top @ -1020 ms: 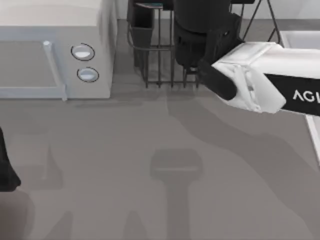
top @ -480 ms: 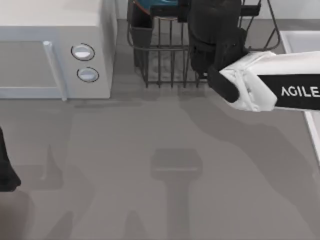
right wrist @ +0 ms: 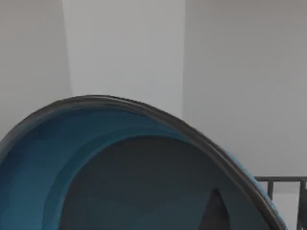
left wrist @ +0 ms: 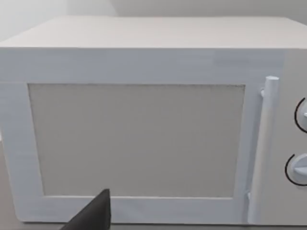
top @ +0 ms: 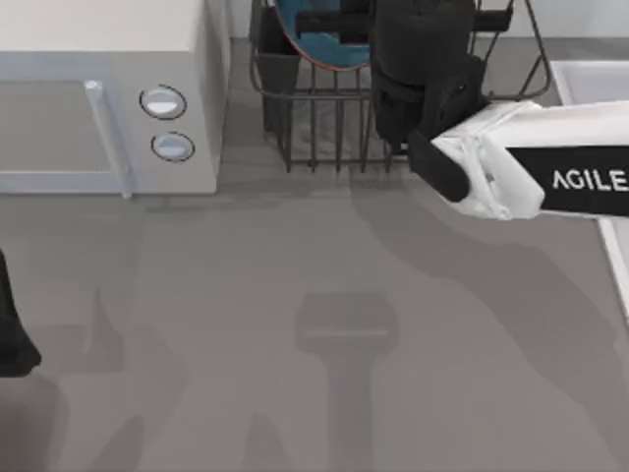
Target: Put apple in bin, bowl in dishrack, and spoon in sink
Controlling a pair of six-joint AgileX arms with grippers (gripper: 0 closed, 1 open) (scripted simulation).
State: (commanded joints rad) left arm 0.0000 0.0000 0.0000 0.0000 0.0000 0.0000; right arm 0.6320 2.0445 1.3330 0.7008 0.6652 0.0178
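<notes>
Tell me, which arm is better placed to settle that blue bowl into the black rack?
The right arm, probably. Its gripper is already over the dishrack at the bowl, which fills its wrist view. The left gripper sits at the table's left edge, facing the microwave.

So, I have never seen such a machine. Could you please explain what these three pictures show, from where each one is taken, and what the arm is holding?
This is a simulated table with two robot arms. The top view looks down at an angle. The white right arm reaches to the black wire dishrack at the far edge, and its right gripper is over the rack at the teal-blue bowl; whether its fingers grip the bowl cannot be told. A white microwave stands at the left, and the white rim of the sink shows at the right. The left arm is parked at the left edge. The left wrist view faces the microwave door. The right wrist view looks closely at the bowl, with a bit of the rack beside it.
</notes>
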